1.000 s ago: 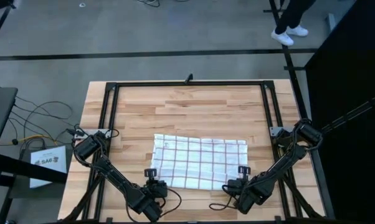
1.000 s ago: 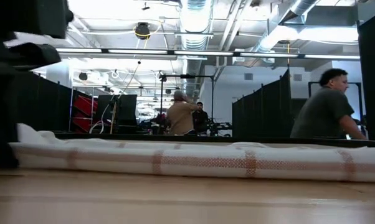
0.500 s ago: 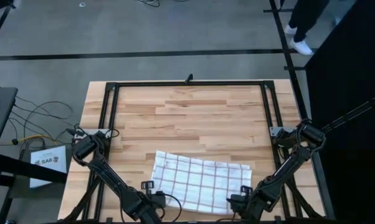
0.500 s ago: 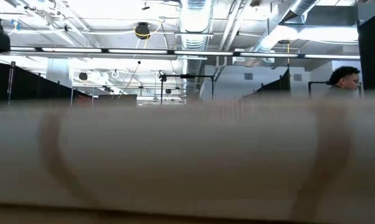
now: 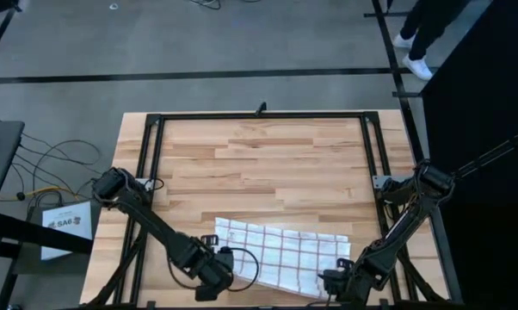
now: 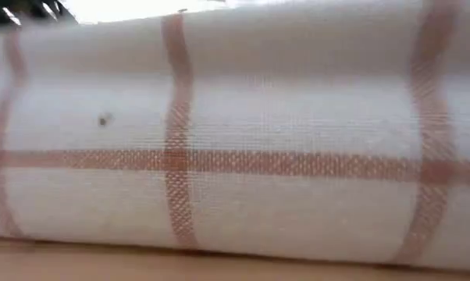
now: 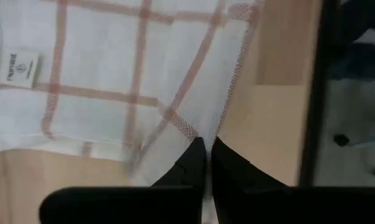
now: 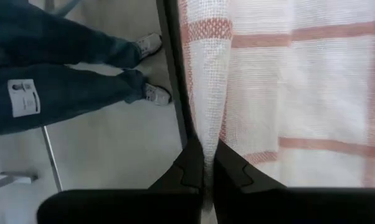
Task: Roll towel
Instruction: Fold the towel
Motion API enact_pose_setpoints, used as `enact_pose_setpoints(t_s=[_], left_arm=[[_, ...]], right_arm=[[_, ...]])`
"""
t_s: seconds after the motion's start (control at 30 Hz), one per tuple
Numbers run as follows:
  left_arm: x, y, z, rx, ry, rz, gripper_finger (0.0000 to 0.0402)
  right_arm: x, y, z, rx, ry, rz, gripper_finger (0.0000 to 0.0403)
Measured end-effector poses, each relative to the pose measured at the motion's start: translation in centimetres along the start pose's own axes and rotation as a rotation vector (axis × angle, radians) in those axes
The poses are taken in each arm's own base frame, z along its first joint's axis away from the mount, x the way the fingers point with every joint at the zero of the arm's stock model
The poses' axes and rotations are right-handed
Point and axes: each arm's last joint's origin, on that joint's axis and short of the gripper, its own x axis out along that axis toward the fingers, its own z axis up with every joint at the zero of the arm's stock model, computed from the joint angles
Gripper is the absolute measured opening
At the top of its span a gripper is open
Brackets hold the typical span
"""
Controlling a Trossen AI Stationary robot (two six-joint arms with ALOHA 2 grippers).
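towel [image 5: 280, 257] lies at the near edge of the tabletop [image 5: 268, 155], its near part just above the bottom of the high view. left gripper [image 7: 206, 155] at the towel's near left corner, jaws closed on the cloth edge. right gripper [image 8: 207, 163] at the near right corner, jaws pinched shut on a fold of towel. low view filled by checked cloth; room behind hidden. small label [image 7: 19, 68] on the towel, text unreadable. a person's legs [image 8: 69, 68] show beyond the table edge.
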Motion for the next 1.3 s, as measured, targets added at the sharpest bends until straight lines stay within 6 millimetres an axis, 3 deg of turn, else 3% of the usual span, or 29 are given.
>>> enact_pose_setpoints(t_s=[0.33,0.6,0.73,0.93,1.3], left_arm=[[0.7,2.8,1.8,0.094,-0.005,-0.029,0.0],[1.1,4.8,2.3,0.11,0.01,-0.03,0.0],[2.3,5.5,2.1,0.086,0.0,-0.048,0.0],[2.2,6.4,2.9,0.074,-0.061,0.007,0.0],[3.7,7.6,2.0,0.01,-0.058,0.069,0.0]], right_arm=[[-3.4,-5.0,-0.9,0.097,-0.027,0.065,0.0],[-5.3,-9.0,-0.2,0.125,-0.022,0.153,0.0],[-5.4,-11.1,0.5,0.111,-0.001,0.162,0.0],[-5.2,-13.9,1.3,0.079,0.052,0.167,0.0],[-5.0,-17.2,2.2,0.033,0.036,0.139,0.0]])
